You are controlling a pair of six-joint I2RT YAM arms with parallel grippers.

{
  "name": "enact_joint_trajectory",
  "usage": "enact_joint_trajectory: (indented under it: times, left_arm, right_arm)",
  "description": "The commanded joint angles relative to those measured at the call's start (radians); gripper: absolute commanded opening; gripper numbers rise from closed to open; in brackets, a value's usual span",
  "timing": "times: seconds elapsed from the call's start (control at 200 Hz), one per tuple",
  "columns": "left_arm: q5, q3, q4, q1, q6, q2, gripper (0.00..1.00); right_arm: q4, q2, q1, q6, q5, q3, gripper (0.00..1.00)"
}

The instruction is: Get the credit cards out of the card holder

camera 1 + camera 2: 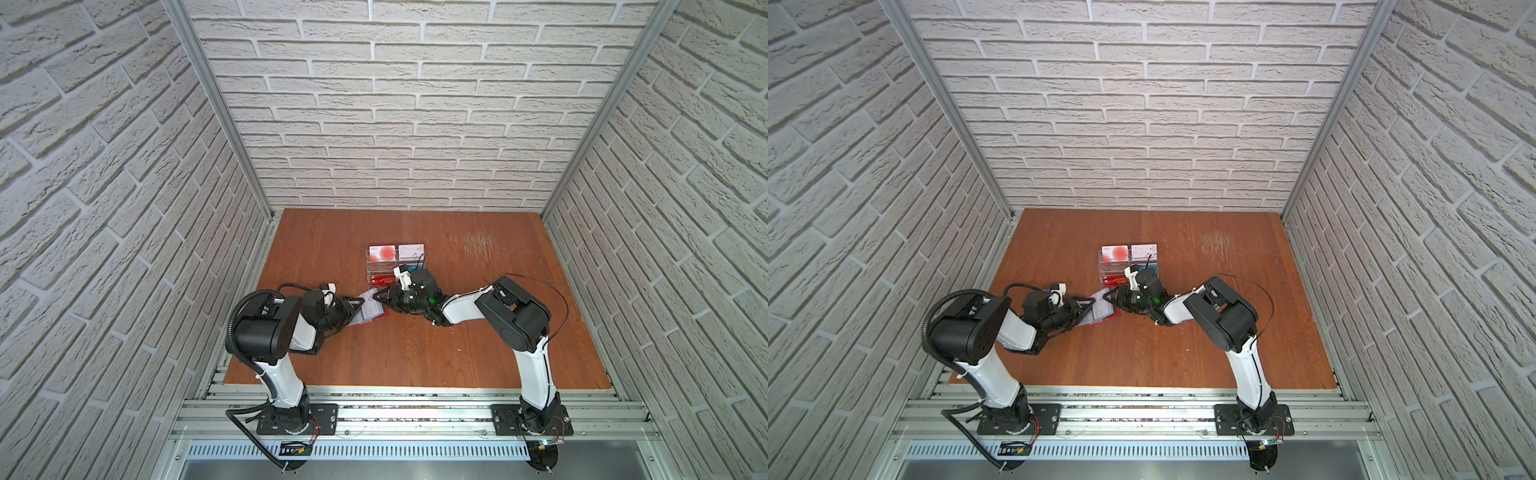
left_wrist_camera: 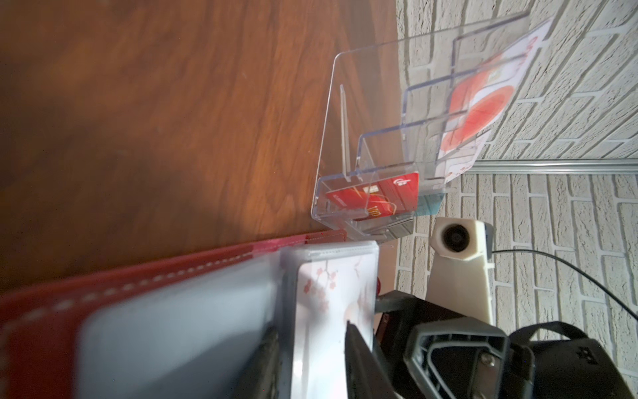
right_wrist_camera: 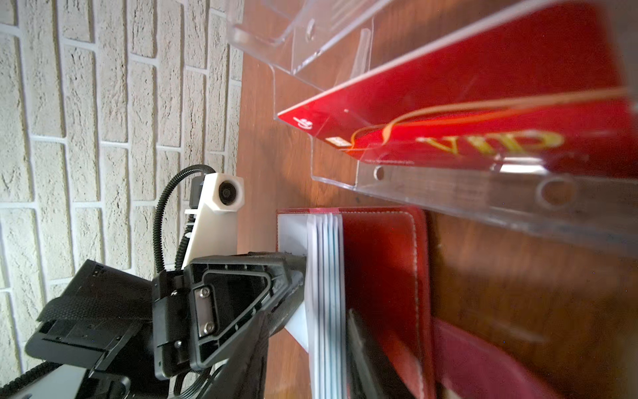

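Folded arms (image 1: 257, 332), left fingers (image 2: 359, 355) tight on card holder (image 3: 383, 269), right fingers (image 3: 366, 355) astride sleeves (image 3: 324, 276), grip unclear.

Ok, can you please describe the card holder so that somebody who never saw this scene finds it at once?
On the brown wooden table, find the clear acrylic rack standing near the middle with cards in it. The card holder sits just in front of it, nearer the robot: the only red, stitched booklet with clear plastic sleeves.

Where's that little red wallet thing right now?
In both top views the card holder is held in the left hand, with the right hand close beside it, just in front of the clear rack.
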Motion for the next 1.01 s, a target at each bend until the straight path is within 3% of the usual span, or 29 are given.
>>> enact_joint_trajectory:
  times: [0.0,0.08,0.435,0.92,1.0]
  left_arm:
    - [-0.002,-0.006,0.03,-0.002,0.006,0.021,0.34]
    - [-0.004,-0.005,0.032,-0.002,0.005,0.024,0.34]
    - [-0.001,-0.01,0.038,-0.003,0.005,0.024,0.34]
    - [0.007,-0.006,0.046,-0.002,0.004,0.03,0.34]
    - [0.009,-0.007,0.049,-0.003,0.0,0.029,0.34]
  right_arm:
    - [0.093,0.01,0.0,0.023,-0.023,-0.009,0.4]
    - [0.101,0.016,-0.001,0.026,-0.023,-0.01,0.4]
    - [0.126,0.027,-0.002,0.043,-0.018,-0.02,0.16]
    - [0.053,0.055,0.001,0.015,-0.021,0.0,0.15]
    - [0.016,0.052,0.006,-0.001,-0.017,0.006,0.09]
